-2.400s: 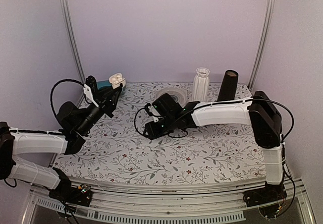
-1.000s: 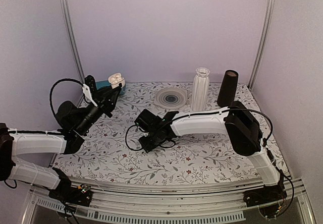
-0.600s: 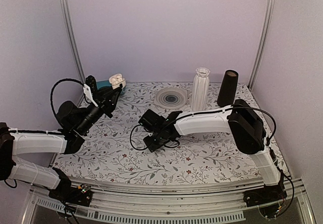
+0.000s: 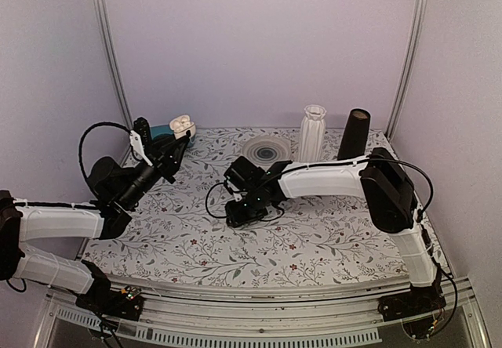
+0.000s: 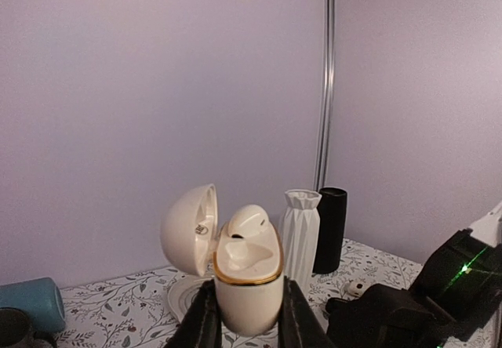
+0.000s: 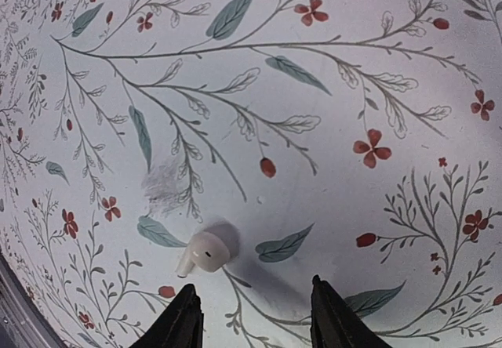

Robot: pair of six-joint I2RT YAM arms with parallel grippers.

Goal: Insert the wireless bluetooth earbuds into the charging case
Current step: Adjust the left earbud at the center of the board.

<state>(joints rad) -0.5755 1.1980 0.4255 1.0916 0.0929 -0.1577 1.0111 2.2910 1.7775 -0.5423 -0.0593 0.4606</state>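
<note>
My left gripper point(image 4: 176, 138) is shut on the white charging case point(image 4: 182, 122) and holds it upright above the table's back left. In the left wrist view the case point(image 5: 247, 285) has its lid point(image 5: 188, 229) open, with one white earbud point(image 5: 249, 224) seated in a well; the gripper point(image 5: 247, 323) clamps its base. The other earbud point(image 6: 205, 252) lies loose on the floral table, just ahead of the left fingertip point(image 6: 180, 320) of my right gripper point(image 6: 257, 317), which is open and empty above it. It doesn't show in the left wrist view point(image 5: 354, 288). The right gripper point(image 4: 238, 213) points down at mid-table.
A white ribbed vase point(image 4: 313, 132), a black cylinder point(image 4: 353, 138) and a round grey dish point(image 4: 267, 152) stand along the back. A teal mug point(image 4: 162, 132) sits at the back left behind the held case. The walls close in on both sides.
My right arm swung left and lower over the table, then shifted slightly back right, and now hovers over the loose earbud. The left arm has held still with the case.
</note>
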